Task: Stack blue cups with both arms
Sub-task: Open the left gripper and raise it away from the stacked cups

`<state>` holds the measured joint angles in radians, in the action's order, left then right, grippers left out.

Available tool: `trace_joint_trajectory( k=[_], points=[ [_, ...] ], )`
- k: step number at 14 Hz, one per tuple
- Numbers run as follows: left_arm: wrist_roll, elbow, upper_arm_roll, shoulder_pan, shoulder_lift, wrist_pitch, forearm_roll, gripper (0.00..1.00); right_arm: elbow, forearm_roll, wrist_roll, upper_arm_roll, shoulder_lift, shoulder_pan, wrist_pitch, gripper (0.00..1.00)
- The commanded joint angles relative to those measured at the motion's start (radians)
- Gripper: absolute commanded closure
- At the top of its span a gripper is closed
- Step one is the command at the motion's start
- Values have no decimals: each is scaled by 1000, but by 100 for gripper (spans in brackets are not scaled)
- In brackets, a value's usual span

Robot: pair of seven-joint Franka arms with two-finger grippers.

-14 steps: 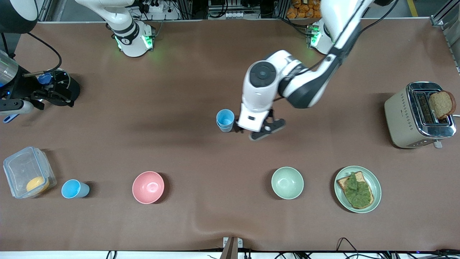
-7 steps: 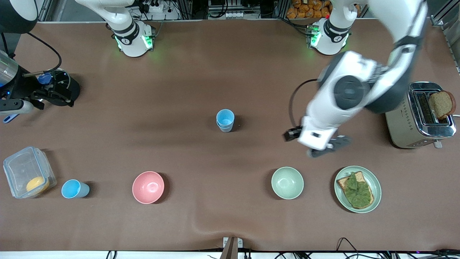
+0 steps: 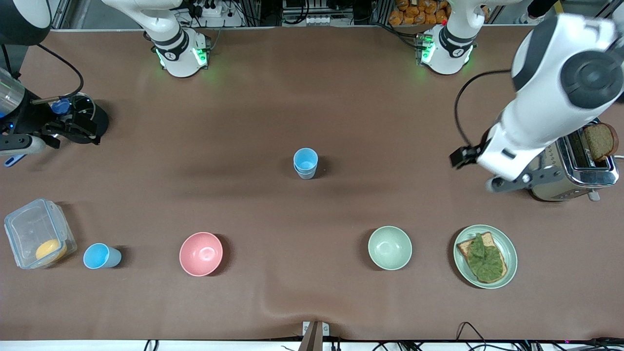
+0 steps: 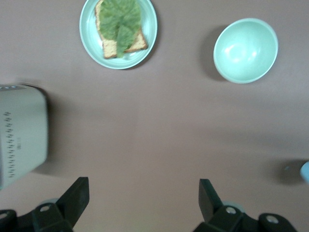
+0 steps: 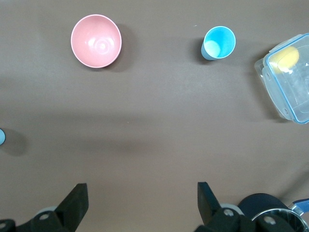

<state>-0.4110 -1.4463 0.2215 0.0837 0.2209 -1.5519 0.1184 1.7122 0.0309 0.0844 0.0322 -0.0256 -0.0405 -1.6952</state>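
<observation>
At the middle of the brown surface [image 3: 312, 302], well away from every edge, stand the stacked blue cups [image 3: 305, 163], one nested inside the other, upright with the open mouth up. A third, single blue cup [image 3: 101, 256] sits toward the right arm's end of the surface, near the edge closest to the front camera, between the clear lidded container [image 3: 36, 233] holding a yellow item and the pink bowl [image 3: 201, 253]; the right wrist view shows this cup [image 5: 218, 43] upright and apart from both neighbours. The left gripper [image 3: 497, 171] hangs in the air over the left arm's end of the surface, just beside the toaster [image 3: 568, 156], with its fingers [image 4: 77, 199] spread wide and nothing between them. The right gripper [image 5: 140, 203] waits over the right arm's end of the surface, near the edge by the robots' bases, its fingers also spread apart and empty. Along the camera-side edge toward the left arm's end lie the pale green bowl [image 3: 389, 247] and, beside it, a plate [image 3: 507, 243] carrying a slice of toast with a green leaf.
</observation>
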Motion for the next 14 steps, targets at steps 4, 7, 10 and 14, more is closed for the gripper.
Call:
trace_joint_trajectory(
  k=[4, 7, 10, 14],
  points=[
    [207, -345, -155, 2, -324, -27, -62, 0, -2, 4, -8, 21, -10, -25, 14, 0],
    [212, -329, -165, -5, -322, -30, -101, 0, -2, 4, -8, 21, -10, -25, 14, 0],
    [256, -306, -165, -10, -321, -27, -103, 0, -2, 4, -8, 21, -10, -25, 15, 0],
    [334, -246, -192, -19, -313, -16, -102, 0, -2, 4, -8, 21, -10, -25, 15, 0]
  ],
)
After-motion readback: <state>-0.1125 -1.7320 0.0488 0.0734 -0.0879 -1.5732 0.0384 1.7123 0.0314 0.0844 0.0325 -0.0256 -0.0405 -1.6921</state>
